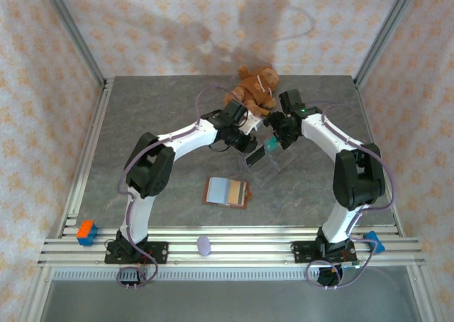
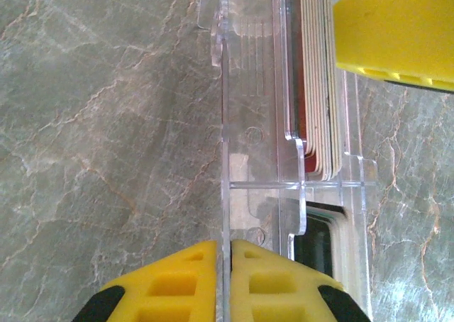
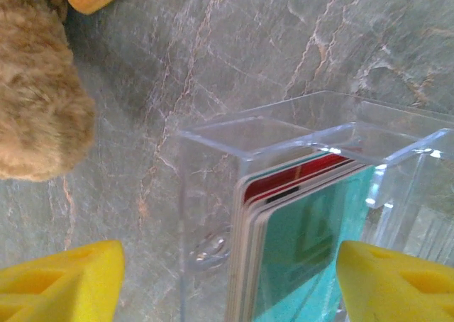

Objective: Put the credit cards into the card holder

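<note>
The clear card holder [image 1: 267, 163] stands at the table's middle between both arms. My left gripper [image 2: 225, 245] is shut on one thin outer wall of the card holder [image 2: 248, 88], with its yellow pads flat against the plastic. A stack of credit cards [image 3: 305, 230] stands on edge in one compartment, teal card at the front and a red one behind. My right gripper [image 3: 230, 259] is open and straddles that compartment; its left pad is clear of the holder wall [image 3: 206, 194]. More credit cards [image 1: 230, 191] lie on a brown pad nearer the arm bases.
A brown teddy bear [image 1: 252, 88] sits just behind the grippers, and its fur [image 3: 35, 102] is close to my right gripper's left side. On the front rail are an orange and blue block [image 1: 86, 231], a small purple object [image 1: 204, 245] and a blue piece [image 1: 373, 241].
</note>
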### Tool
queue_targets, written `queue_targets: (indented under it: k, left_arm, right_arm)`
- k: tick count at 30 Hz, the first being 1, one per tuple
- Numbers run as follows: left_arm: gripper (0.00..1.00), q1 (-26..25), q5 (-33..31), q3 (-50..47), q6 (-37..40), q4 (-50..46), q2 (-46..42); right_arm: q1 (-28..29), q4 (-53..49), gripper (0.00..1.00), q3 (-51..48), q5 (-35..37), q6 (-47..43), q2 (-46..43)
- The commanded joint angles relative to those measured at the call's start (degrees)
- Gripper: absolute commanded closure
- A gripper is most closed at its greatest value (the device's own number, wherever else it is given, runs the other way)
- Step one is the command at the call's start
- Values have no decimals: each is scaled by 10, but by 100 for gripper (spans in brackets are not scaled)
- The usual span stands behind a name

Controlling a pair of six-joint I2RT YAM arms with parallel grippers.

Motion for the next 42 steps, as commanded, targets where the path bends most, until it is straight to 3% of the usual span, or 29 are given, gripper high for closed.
queue_targets:
  k: [1, 15, 25, 37, 42]
  left_arm:
    - [90, 10, 11, -12, -34, 27, -31]
    - [96, 9, 19, -55, -119, 113, -60]
    - [73, 9, -24, -55, -136, 112, -85]
    - [81, 15, -35, -80, -138, 98, -87]
    - [81, 20, -40, -106, -139, 109, -100]
  right_arm:
    - [1, 20, 22, -13, -39, -33, -19]
    - [-9, 134, 34, -68, -87, -57, -39]
    - [-11, 159, 37, -98, -92, -77, -48]
    - [-14, 223, 44, -132, -117, -70, -62]
    - [-17, 243, 53, -142, -129, -63, -60]
